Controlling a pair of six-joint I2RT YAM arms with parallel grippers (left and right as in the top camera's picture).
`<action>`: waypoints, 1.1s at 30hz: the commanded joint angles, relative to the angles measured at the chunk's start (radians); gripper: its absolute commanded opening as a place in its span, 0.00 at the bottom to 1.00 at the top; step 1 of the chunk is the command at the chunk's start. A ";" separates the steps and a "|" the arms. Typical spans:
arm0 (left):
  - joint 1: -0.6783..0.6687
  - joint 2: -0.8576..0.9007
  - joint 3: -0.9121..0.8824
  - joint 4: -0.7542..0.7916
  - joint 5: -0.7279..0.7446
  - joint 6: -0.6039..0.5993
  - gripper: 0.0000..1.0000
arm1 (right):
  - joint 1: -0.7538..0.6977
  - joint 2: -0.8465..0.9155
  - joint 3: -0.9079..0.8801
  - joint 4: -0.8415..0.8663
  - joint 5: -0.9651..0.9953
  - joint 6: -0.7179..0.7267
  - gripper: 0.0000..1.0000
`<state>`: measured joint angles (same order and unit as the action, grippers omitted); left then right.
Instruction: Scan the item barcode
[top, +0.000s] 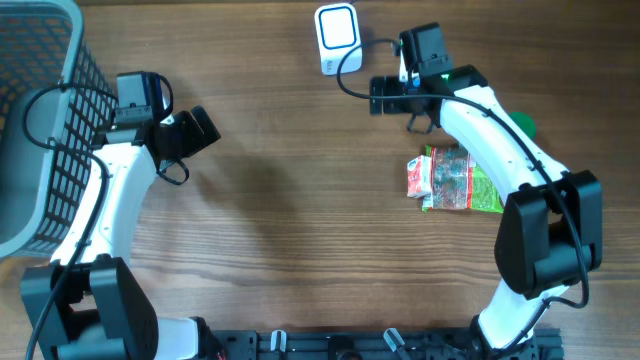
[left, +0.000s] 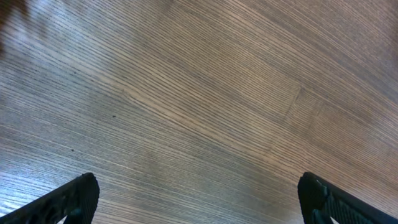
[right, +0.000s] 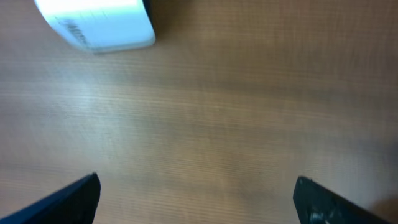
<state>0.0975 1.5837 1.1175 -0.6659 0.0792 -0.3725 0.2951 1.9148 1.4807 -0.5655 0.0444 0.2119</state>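
The item, a green and red snack packet (top: 455, 180), lies flat on the wooden table (top: 300, 200) at the right, partly under my right arm. A white barcode scanner (top: 337, 37) stands at the table's far edge; in the right wrist view the scanner (right: 96, 25) shows at the top left. My right gripper (top: 383, 95) hovers just right of the scanner, away from the packet, open with nothing between its fingers (right: 68, 202). My left gripper (top: 203, 127) is at the left, open over bare wood (left: 199, 93), with its fingers (left: 68, 199) wide apart.
A grey wire basket (top: 40, 120) stands at the left edge. The cable (top: 365, 50) by the scanner is my right arm's own. Something green (top: 523, 126) peeks out behind my right arm.
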 joint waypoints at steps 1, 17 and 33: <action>0.004 0.002 0.003 0.000 -0.003 0.005 1.00 | -0.006 0.010 0.003 0.075 -0.008 -0.002 1.00; 0.004 0.002 0.003 0.000 -0.003 0.005 1.00 | 0.013 -0.144 0.002 0.098 -0.012 -0.001 1.00; 0.004 0.002 0.003 0.000 -0.003 0.005 1.00 | 0.013 -0.619 0.002 0.096 -0.012 0.000 1.00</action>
<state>0.0975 1.5837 1.1175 -0.6662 0.0788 -0.3725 0.3042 1.3499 1.4773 -0.4694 0.0410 0.2119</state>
